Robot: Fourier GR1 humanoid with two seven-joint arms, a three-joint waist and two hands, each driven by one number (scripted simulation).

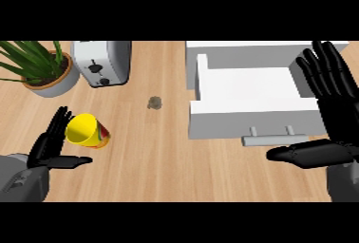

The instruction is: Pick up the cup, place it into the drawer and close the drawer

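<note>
A yellow cup (87, 131) with a red and orange band stands on the wooden counter at the left. My left hand (51, 142) is open right beside it, fingers straight along the cup's left side and thumb pointing out below it. The white drawer (252, 116) is pulled open at the right, its inside bare and its grey handle (273, 138) facing me. My right hand (333, 104) is open at the right edge, fingers up alongside the drawer's right wall, thumb stretched left under the handle.
A potted green plant (38, 66) stands at the back left, with a silver toaster (103, 61) next to it. A small dark mark (154, 102) lies on the counter between the cup and the drawer.
</note>
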